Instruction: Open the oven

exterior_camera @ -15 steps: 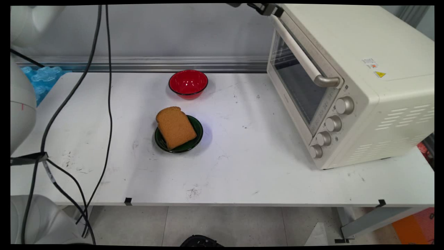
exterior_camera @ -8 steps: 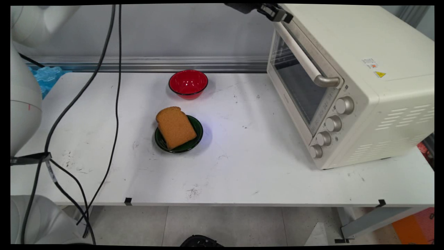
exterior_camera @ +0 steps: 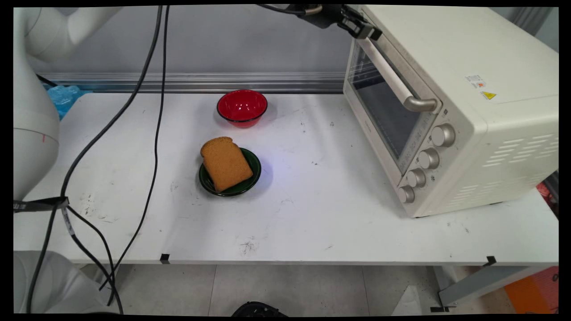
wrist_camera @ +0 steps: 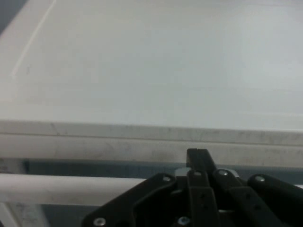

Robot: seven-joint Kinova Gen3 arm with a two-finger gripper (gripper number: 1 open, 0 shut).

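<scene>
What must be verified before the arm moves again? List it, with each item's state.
1. Gripper placement: at the far upper corner of the oven door, by the handle's far end. Ok.
2. Gripper closed, nothing seen between its fingers. Ok.
3. Contact with the handle: cannot tell.
4. Oven door shut. Ok.
5. Bread slice lies on the green plate, well away from the door's front. Ok.
6. Red bowl upright, empty, apart from the oven. Ok.
</scene>
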